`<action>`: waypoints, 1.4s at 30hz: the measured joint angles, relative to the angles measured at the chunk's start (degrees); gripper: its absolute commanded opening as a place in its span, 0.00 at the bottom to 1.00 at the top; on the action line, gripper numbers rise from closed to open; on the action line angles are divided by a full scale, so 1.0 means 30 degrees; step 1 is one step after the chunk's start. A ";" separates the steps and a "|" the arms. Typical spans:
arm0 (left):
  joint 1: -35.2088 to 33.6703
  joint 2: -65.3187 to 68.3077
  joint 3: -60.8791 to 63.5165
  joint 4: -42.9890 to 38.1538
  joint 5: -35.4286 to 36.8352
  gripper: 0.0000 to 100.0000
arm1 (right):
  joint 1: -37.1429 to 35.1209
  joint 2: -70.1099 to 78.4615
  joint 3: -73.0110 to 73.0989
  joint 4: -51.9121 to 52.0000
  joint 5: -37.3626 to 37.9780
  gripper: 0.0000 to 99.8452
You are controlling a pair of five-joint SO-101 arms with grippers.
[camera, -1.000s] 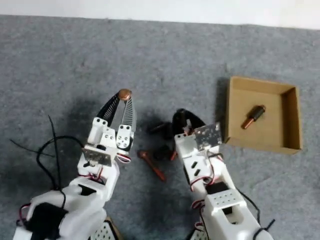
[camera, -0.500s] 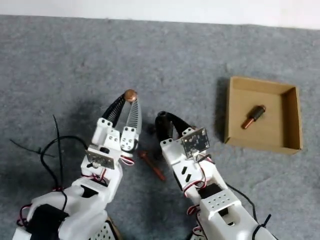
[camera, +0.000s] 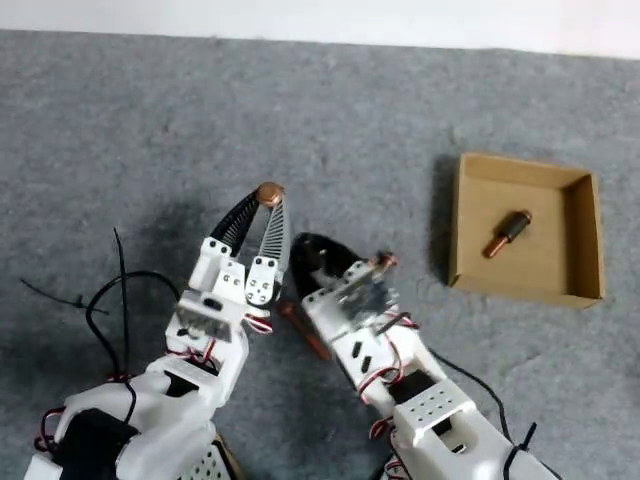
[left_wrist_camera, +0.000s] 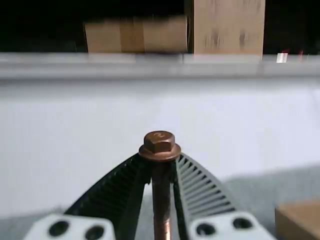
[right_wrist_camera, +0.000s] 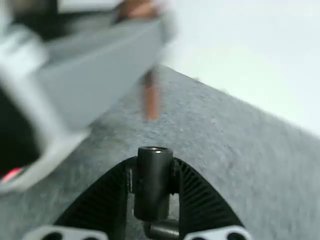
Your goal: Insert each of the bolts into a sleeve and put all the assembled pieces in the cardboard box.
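My left gripper (camera: 266, 200) is shut on a copper bolt (left_wrist_camera: 160, 165), whose hex head (camera: 269, 193) sticks out past the fingertips. Just to its right in the high view, my right gripper (camera: 308, 248) is shut on a black sleeve (right_wrist_camera: 151, 180), its open end facing away from the wrist. The left arm's blurred body (right_wrist_camera: 85, 75) looms close ahead in the right wrist view. A second copper bolt (camera: 305, 332) lies on the grey carpet between the two arms. The cardboard box (camera: 470, 225) at the right holds one assembled piece (camera: 506, 232).
Black cables (camera: 100, 300) trail on the carpet left of the left arm. A white wall (camera: 320, 18) borders the far side of the carpet. Open carpet stretches across the far half of the table.
The right arm swung left, carrying the sleeve from near the box toward the left gripper. The left gripper with its bolt drifted slightly right. The loose bolt stayed put.
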 measured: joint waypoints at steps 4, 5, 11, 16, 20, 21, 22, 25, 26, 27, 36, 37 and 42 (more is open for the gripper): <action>0.0440 0.0000 0.0088 -0.0850 0.0000 0.00 | -0.0557 0.0000 0.0000 0.0000 0.3253 0.00; 0.0557 0.0000 0.0088 -0.0938 0.0000 0.00 | -0.0557 0.0000 0.0000 0.0000 0.3458 0.00; 0.0498 0.0000 0.0176 -0.1905 0.3165 0.00 | -0.0059 0.0000 0.0000 0.0000 0.3722 0.00; 0.0498 0.0000 0.0176 -0.1934 0.3868 0.00 | 0.0176 0.0000 0.0000 0.0000 0.3722 0.00; 0.0498 0.0000 0.0176 -0.1934 0.3897 0.00 | 0.0205 0.0000 0.0000 -0.1172 0.3722 0.00; 0.0498 0.0000 0.0176 -0.1934 0.3897 0.00 | 0.0205 0.0000 0.0000 -0.1758 0.3722 0.00; 0.0498 0.0000 0.0176 -0.1934 0.3897 0.00 | 0.0234 0.0000 0.0000 -0.2374 0.3722 0.00; 0.0498 0.0000 0.0176 -0.1934 0.3927 0.00 | 0.0498 0.0000 0.0000 -0.3253 0.3722 0.00; 0.0498 0.0000 0.0176 -0.1934 0.3927 0.00 | 0.0615 0.0000 0.0000 -0.3370 0.3722 0.00; 0.0498 0.0000 0.0176 -0.1934 0.3927 0.00 | 0.0703 0.0000 0.0000 -0.3429 0.3722 0.00; 0.0586 -0.0879 0.0234 -0.1934 0.5656 0.00 | 0.1026 0.0000 0.0000 -0.3487 0.3722 0.00; 0.0615 -0.1377 0.0234 -0.1934 0.5744 0.00 | 0.1055 0.0000 0.0000 -0.3487 0.3722 0.00; 0.0674 -0.4073 0.0234 -0.0703 0.5802 0.00 | 0.1114 0.0000 0.0000 -0.3487 0.3722 0.00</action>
